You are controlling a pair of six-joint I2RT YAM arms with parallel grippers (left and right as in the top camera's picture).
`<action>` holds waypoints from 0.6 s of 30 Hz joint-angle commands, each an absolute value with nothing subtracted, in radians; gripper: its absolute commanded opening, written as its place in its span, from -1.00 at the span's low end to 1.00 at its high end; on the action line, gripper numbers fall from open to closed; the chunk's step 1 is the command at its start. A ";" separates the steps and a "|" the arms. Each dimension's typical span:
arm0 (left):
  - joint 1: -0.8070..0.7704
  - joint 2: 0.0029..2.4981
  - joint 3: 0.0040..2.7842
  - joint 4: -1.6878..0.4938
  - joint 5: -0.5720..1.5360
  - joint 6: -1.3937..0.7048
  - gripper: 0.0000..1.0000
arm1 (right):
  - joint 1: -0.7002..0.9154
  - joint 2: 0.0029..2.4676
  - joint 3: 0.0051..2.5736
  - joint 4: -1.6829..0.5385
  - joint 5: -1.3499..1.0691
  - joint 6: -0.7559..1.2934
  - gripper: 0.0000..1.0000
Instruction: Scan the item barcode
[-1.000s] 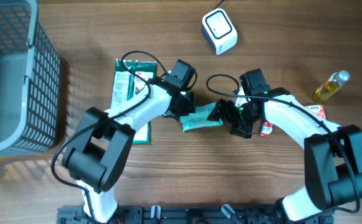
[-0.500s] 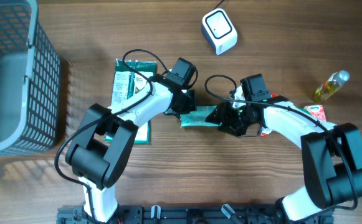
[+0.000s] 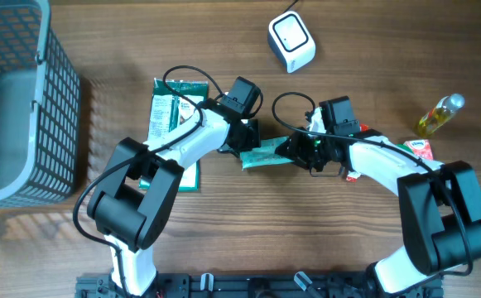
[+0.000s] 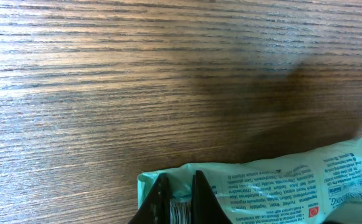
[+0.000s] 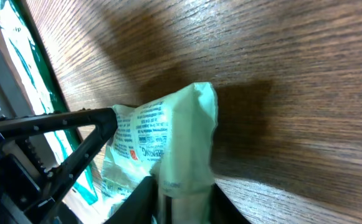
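Mint-green packet (image 3: 265, 156) is held over the middle of the wooden table (image 3: 223, 240), between two robot arms. The left gripper (image 4: 179, 186) pinches one end tight. The right gripper (image 5: 181, 193), wide open a second ago, is now closing on the other end, likely readying a handover towards the white scanner (image 3: 291, 41).

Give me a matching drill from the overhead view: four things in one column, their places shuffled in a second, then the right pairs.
Things:
1. basket
2. scanner
3. bottle
4. packet

Places in the overhead view:
a. far right
b. middle, between the two arms
c. far left
d. top, near the centre

Pairs: 1-c, 2-d, 3-a, 4-b
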State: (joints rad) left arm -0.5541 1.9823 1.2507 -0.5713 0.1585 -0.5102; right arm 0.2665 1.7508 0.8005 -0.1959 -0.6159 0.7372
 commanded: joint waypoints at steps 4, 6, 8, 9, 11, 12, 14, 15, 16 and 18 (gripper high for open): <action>-0.559 2.049 1.228 -0.587 0.166 -0.494 -0.92 | 0.269 1.777 0.791 -0.194 -0.577 0.733 -0.90; -0.559 2.049 1.228 -0.587 0.166 -0.494 -0.92 | 0.270 1.777 0.791 -0.194 -0.577 0.733 -0.91; -0.559 2.049 1.228 -0.587 0.166 -0.494 -0.92 | 0.270 1.777 0.791 -0.191 -0.577 0.732 -0.91; -0.559 2.049 1.228 -0.586 0.166 -0.494 -0.92 | 0.270 1.777 0.791 -0.187 -0.577 0.731 -0.91; -0.555 2.046 1.238 -0.587 0.162 -0.493 -0.92 | 0.270 1.777 0.791 -0.182 -0.577 0.722 -0.91; -0.552 2.042 1.248 -0.587 0.159 -0.480 -0.91 | 0.270 1.777 0.791 -0.179 -0.577 0.713 -0.91; -0.541 2.020 1.281 -0.602 0.122 -0.475 -0.85 | 0.270 1.777 0.791 -0.176 -0.577 0.707 -0.91; -0.531 1.996 1.312 -0.627 0.062 -0.475 -0.83 | 0.270 1.777 0.791 -0.176 -0.577 0.707 -0.91; -0.519 1.971 1.349 -0.660 -0.008 -0.475 -0.83 | 0.270 1.777 0.791 -0.176 -0.577 0.707 -0.91; -0.494 1.929 1.413 -0.721 -0.101 -0.475 -0.83 | 0.270 1.777 0.791 -0.177 -0.577 0.706 -0.91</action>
State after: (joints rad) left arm -0.5392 1.9862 1.3087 -0.6647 0.0872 -0.4915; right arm 0.2665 1.7508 0.8005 -0.1841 -0.6044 0.7284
